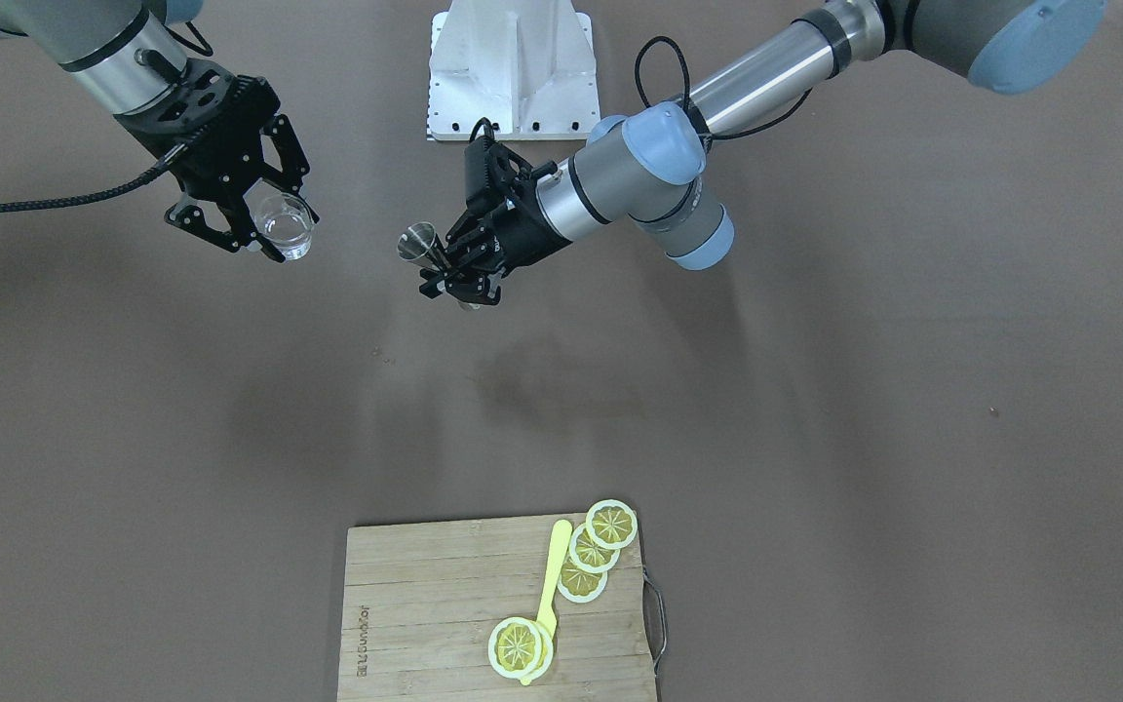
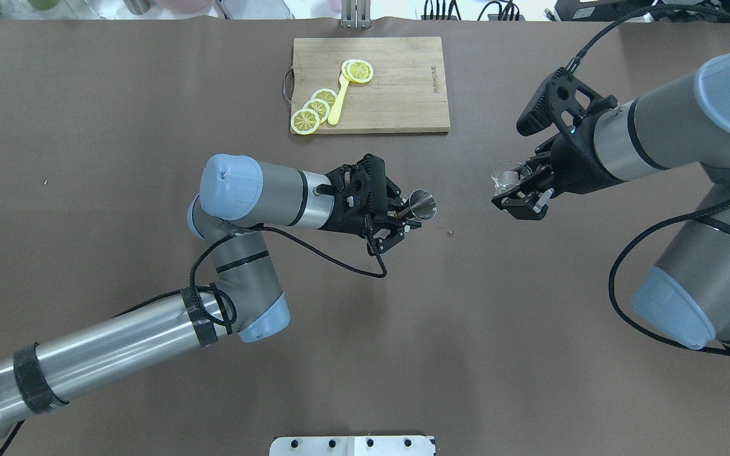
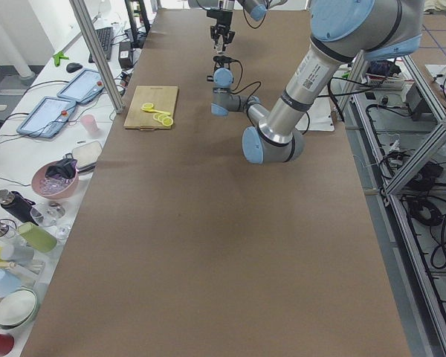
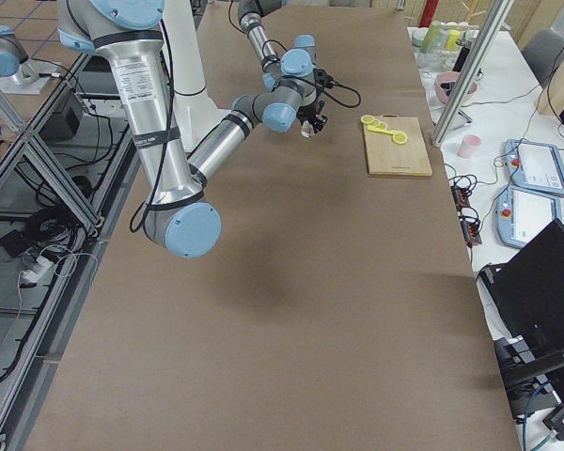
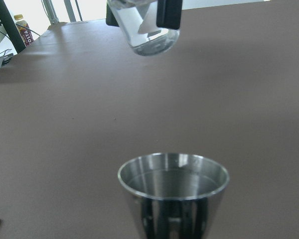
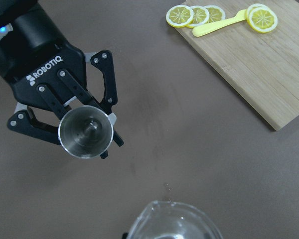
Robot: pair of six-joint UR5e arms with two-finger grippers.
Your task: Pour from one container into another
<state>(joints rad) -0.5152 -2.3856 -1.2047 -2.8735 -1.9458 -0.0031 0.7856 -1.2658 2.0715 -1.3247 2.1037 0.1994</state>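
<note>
My left gripper (image 2: 402,219) is shut on the waist of a steel jigger (image 2: 421,204), held above mid-table with its mouth up. The right wrist view looks straight down into the jigger (image 6: 85,133), with the left fingers (image 6: 103,79) around it. My right gripper (image 2: 521,197) is shut on a small clear glass (image 2: 508,176), lifted off the table to the right of the jigger and apart from it. In the left wrist view the jigger (image 5: 173,188) is close in front and the glass (image 5: 147,31) hangs beyond it, higher up. In the front view the glass (image 1: 285,226) and jigger (image 1: 420,245) are side by side.
A wooden cutting board (image 2: 403,95) lies at the far edge, carrying lemon slices (image 2: 305,121) and a yellow spoon (image 2: 338,101). A few tiny specks (image 2: 448,232) mark the brown table near the jigger. The white robot base plate (image 1: 513,73) sits between the arms.
</note>
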